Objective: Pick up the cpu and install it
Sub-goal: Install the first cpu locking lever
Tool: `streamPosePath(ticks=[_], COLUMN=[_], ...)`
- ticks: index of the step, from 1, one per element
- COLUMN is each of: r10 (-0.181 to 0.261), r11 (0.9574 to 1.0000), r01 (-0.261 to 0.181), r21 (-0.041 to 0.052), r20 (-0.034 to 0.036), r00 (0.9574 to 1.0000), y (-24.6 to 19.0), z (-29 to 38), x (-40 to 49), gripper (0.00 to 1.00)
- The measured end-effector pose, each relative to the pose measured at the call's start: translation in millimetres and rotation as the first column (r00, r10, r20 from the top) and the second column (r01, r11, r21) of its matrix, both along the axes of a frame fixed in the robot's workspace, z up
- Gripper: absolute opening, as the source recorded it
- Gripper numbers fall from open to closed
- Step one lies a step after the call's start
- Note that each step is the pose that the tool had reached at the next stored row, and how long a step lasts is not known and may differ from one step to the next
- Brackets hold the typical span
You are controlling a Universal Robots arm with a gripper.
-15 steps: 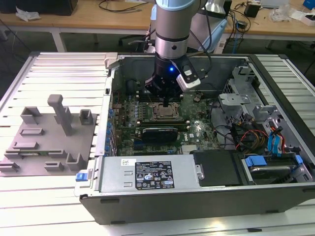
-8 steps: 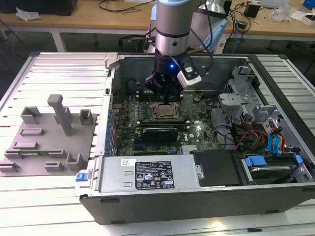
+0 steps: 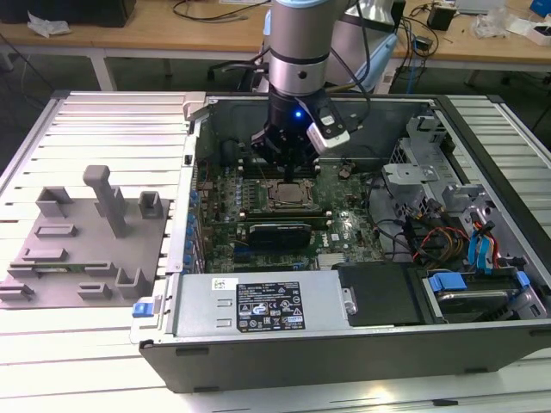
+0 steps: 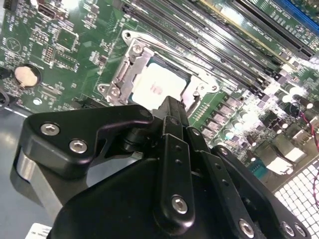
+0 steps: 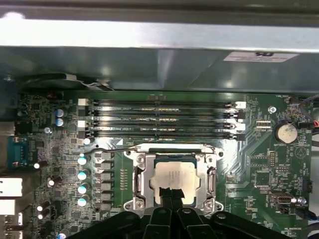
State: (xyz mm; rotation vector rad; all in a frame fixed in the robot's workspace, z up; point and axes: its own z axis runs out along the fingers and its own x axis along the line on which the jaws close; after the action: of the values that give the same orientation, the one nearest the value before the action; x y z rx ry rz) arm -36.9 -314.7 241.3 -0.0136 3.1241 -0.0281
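The tool (image 5: 170, 193) has its two fingers pressed together and grips nothing; the tips are just over the one cpu (image 5: 174, 174). The cpu lies flat inside the one socket frame (image 5: 135, 172), near the middle of the motherboard (image 5: 259, 164), beside four memory slots (image 5: 159, 119). The arm (image 3: 297, 52) stands upright and points straight down.

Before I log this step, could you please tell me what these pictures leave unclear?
First wrist view: the gripper covers one edge of the cpu, so full seating in the socket is unclear.
Second wrist view: the gripper hides whether it touches the cpu.
Exterior view: the cpu is too small to judge under the arm.
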Motion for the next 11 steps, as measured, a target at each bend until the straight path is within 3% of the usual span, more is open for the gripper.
streamPosePath(ticks=[6, 9, 11], r10=[0.0, 0.0, 0.0], r11=[1.0, 1.0, 1.0], r01=[0.0, 0.0, 0.0], r21=[-0.0001, 0.0, 0.0], r20=[0.0, 0.0, 0.0], r00=[1.0, 1.0, 1.0], y=[0.0, 0.0, 0.0], z=[0.0, 0.0, 0.0], x=[-12.6, -25.7, -29.6], gripper=[0.11, 0.11, 0.11])
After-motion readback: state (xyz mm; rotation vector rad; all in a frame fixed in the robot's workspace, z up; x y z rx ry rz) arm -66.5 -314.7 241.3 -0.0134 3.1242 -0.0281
